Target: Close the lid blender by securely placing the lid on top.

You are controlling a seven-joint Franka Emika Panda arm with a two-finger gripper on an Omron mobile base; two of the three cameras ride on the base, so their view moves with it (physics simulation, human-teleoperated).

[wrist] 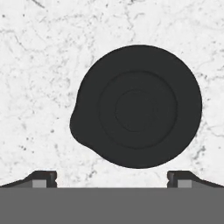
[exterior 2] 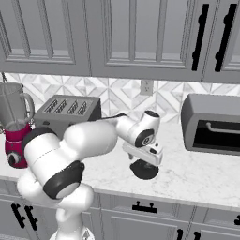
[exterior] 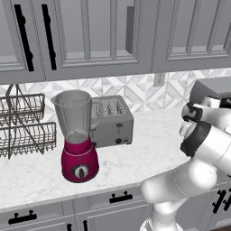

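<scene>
Left base view: the blender point(exterior: 77, 135) stands uncovered near the counter's point(exterior: 149, 149) front edge, just before the toaster point(exterior: 113, 122). Right base view: the gripper point(exterior 2: 146, 161) hangs over the lid point(exterior 2: 144, 170), near the front edge. Hand view: fingertips point(wrist: 43, 178) spread wide; lid point(wrist: 138, 106) flat on marble.

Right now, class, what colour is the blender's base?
Magenta: the blender base with its round dial shows best in the left base view.

A grey toaster point(exterior: 112, 122) stands at my eleven o'clock on the marble counter point(exterior: 149, 140). A wire rack point(exterior: 25, 126) sits further at ten o'clock, and a toaster oven point(exterior 2: 212, 124) at two o'clock under grey cabinets point(exterior 2: 140, 37).
</scene>
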